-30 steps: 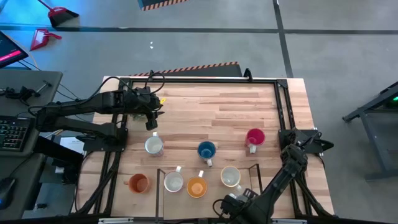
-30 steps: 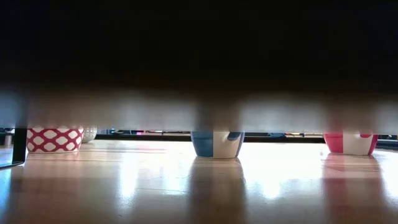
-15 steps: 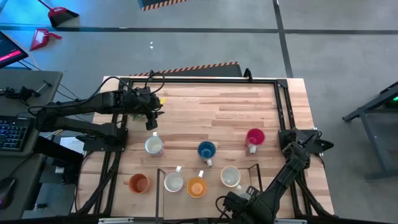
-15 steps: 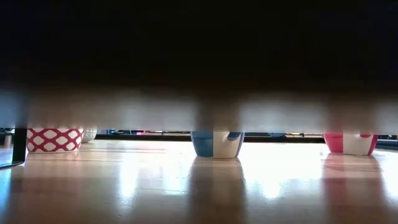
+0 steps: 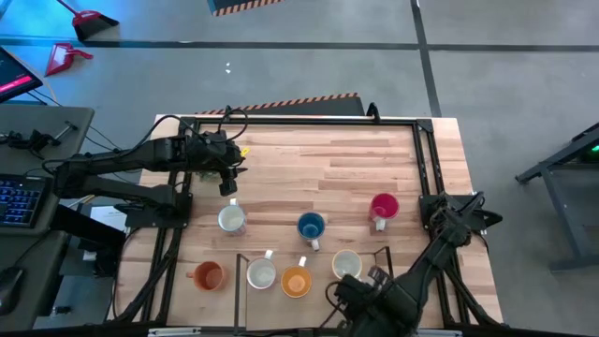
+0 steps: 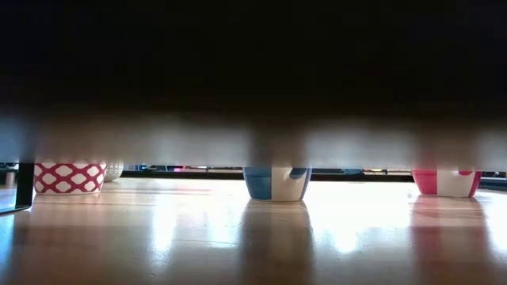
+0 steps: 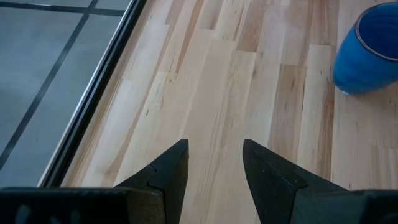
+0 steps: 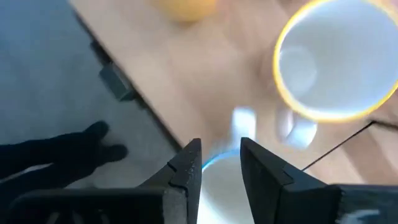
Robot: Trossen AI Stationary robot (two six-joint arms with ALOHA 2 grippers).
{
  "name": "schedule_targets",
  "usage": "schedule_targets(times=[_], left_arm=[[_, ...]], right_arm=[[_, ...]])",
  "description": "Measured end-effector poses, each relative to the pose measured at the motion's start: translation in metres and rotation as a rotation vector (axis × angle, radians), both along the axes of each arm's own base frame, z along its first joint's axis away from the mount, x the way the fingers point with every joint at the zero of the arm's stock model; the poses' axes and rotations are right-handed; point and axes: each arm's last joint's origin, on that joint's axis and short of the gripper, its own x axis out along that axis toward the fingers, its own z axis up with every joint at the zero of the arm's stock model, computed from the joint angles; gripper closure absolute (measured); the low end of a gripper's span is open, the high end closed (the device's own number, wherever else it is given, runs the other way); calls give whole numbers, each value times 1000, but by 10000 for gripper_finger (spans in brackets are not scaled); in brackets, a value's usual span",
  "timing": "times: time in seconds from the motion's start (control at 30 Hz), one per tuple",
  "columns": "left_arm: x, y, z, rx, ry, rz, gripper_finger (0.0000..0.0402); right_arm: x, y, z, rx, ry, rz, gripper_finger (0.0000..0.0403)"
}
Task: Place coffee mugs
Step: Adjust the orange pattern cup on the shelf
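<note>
Hovering at the near edge of the table [image 5: 374, 159], the right gripper [image 5: 348, 292] sits high beside the front row of mugs; in its wrist view the two dark fingers [image 8: 186, 165] stand a little apart, above the rim of a pale mug directly below, its handle beyond the fingertips. Just beyond those fingers lies a white mug with a yellow rim [image 8: 336, 59], and an orange mug [image 8: 185, 7] shows farther off. From above, the front row reads: orange mug [image 5: 208, 275], white mug [image 5: 261, 273], second orange mug [image 5: 296, 281], cream mug [image 5: 346, 265] nearest the right gripper. Behind that row stand another white mug [image 5: 231, 219], the blue mug [image 5: 311, 226] and the red mug [image 5: 384, 207], each well apart from its neighbours. The left gripper [image 5: 231, 185] hangs over bare wood near the table's far left, fingers parted and empty, just short of the white mug in the middle row. The low view shows only mug bases under a dark band.
</note>
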Motion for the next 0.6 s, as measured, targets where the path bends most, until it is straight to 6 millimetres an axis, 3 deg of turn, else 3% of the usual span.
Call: schedule_targets(times=[0.5, 0.6], left_arm=[[0, 0, 0, 0, -1, 0, 259], [0, 0, 0, 0, -1, 0, 259]], right_arm=[[39, -49, -1, -62, 2, -33, 313], [43, -53, -10, -57, 49, -71, 314]])
